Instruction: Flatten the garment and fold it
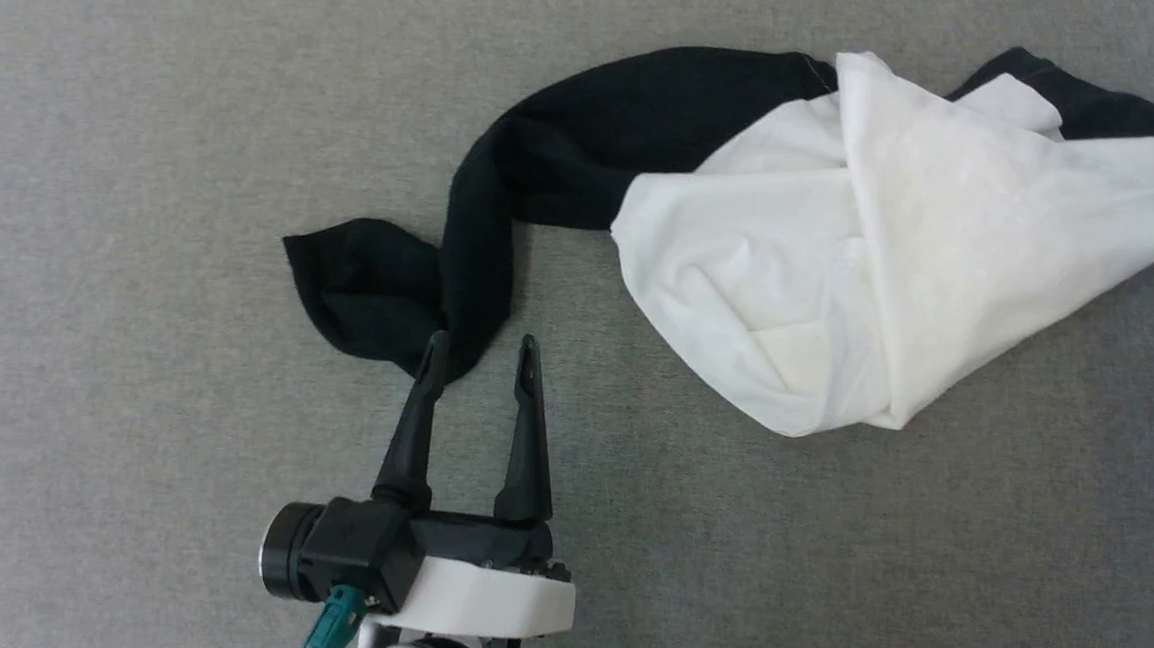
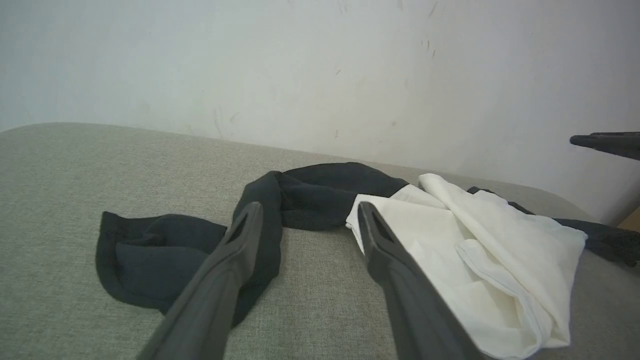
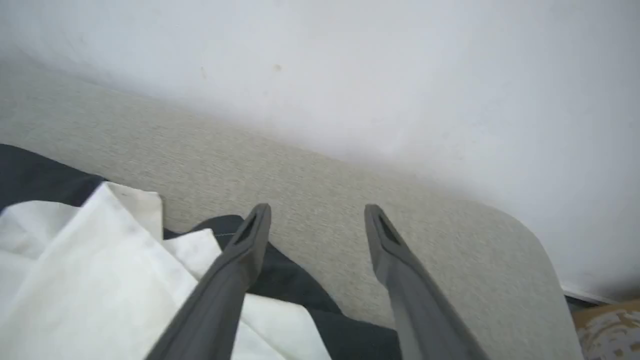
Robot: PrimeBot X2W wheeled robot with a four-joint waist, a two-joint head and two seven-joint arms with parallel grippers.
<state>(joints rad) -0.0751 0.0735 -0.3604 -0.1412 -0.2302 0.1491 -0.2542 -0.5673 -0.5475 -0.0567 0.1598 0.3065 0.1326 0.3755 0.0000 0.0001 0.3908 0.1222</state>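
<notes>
Since the garment (image 1: 883,245) lies bunched on the cushion (image 1: 142,411), you hold both claws open, empty | left gripper (image 1: 481,355) at its black sleeve (image 1: 547,165), likely to spread it | right gripper (image 3: 317,215) over the other sleeve (image 3: 300,295).

The shirt (image 1: 835,278) is plain white across its crumpled body, a shade creamier where the folds double up. Its long sleeve (image 1: 567,154) is solid black, and more black shows at the shirt's far right end. The padded surface (image 1: 134,291) under it is mid grey with a fine woven fleck, and it looks slightly greenish-beige from the wrist views. The wall (image 2: 250,65) behind is off-white, dotted with a few small dark scuffs. The left gripper (image 1: 481,348) is matte black, with a white collar (image 1: 483,595) behind it and a teal plug (image 1: 330,625). The right gripper (image 3: 317,212) is charcoal grey. A tan patch (image 3: 607,325) mottled with cream shows low in the right wrist view.
</notes>
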